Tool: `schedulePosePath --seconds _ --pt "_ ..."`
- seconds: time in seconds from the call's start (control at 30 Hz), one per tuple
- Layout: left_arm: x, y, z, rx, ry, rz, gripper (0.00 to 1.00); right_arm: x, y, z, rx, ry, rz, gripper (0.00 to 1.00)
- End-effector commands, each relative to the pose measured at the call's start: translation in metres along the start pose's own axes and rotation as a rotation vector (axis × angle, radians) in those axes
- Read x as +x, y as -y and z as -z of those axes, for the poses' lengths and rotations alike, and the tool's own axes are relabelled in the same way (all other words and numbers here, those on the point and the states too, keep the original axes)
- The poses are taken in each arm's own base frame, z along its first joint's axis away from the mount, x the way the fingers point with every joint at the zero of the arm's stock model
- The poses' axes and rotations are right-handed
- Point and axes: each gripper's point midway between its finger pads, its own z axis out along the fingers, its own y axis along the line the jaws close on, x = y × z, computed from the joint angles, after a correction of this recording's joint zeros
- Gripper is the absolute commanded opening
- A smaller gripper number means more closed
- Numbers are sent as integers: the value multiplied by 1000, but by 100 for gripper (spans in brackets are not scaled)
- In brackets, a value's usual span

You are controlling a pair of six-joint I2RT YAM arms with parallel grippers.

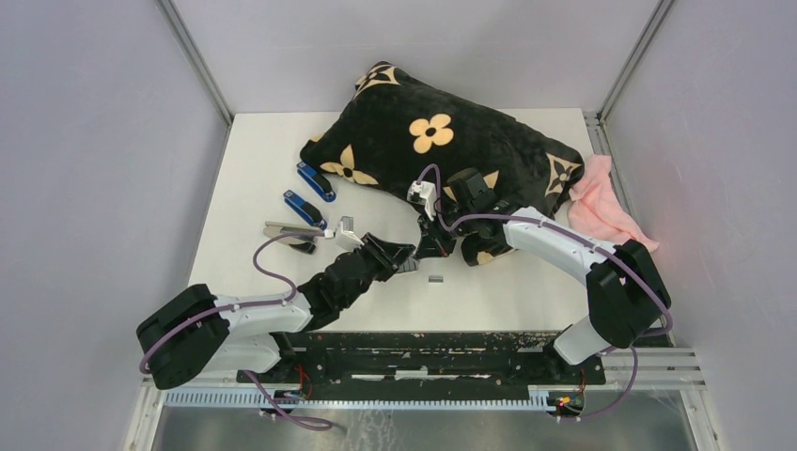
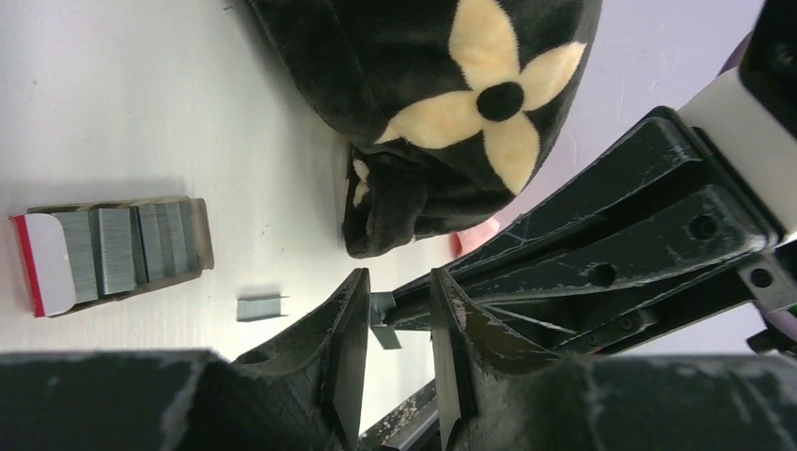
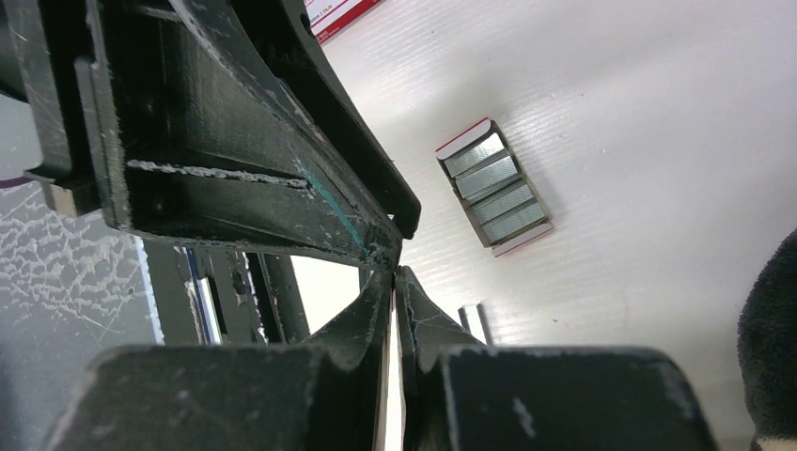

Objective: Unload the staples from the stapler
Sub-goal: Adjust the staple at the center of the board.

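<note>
At centre-left the stapler (image 1: 289, 232) lies set aside on the white table (image 1: 526, 291). Mid-frame, the left gripper (image 2: 399, 291) has its fingers slightly spread around a small strip of staples (image 2: 381, 305), probably to receive it from the right gripper (image 3: 395, 277), whose fingers are pressed together (whether on the strip, I cannot tell). Further right lie a black flowered pillow (image 1: 423, 141) and a pink cloth (image 1: 601, 211), with pale grey walls around.

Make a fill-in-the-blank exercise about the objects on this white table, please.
1. Beside the black flowered pillow lie ___ blue plastic staplers.
2. The crumpled fabric cloth right of the pillow is ___.
3. The silver-grey metal stapler lies on the table's ___ half.
Missing words: two, pink, left.
</note>
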Motion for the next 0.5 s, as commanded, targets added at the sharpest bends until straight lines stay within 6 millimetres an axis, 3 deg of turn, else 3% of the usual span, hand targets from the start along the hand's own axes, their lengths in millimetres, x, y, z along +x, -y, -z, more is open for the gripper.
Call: schedulePosePath --seconds 0.0,0.23,0.47 --pt "2 2 -4 14 -1 -81 36 -9 -2 -1 -26 34 -4 9" --pt "5 0 -5 14 -10 -81 33 -8 -2 0 -28 35 -10 9" --pt "1 6 1 51 1 -29 23 -7 -2 -2 -36 31 -13 8"
